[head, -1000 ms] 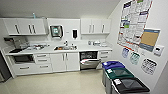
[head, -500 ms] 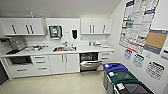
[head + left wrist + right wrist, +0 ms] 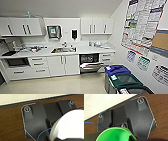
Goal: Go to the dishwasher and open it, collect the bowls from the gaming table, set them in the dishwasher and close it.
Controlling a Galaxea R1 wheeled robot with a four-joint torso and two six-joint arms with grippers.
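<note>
The dishwasher sits under the white counter, right of the sink, in the head view. Its stainless door is dropped partway open and the dark inside with racks shows above it. A white bowl shows large in the left wrist view, carried at my left gripper above a brown wooden surface. A green bowl shows in the right wrist view, carried at my right gripper. The bowls hide the fingers. The gaming table is out of view.
White cabinets and drawers flank the dishwasher, and a sink is set in the counter. Lidded bins, blue and green, stand along the right wall under posters. Pale floor lies before the cabinets.
The whole head view has shifted slightly, so the camera has moved. Nothing in the kitchen has visibly moved.
</note>
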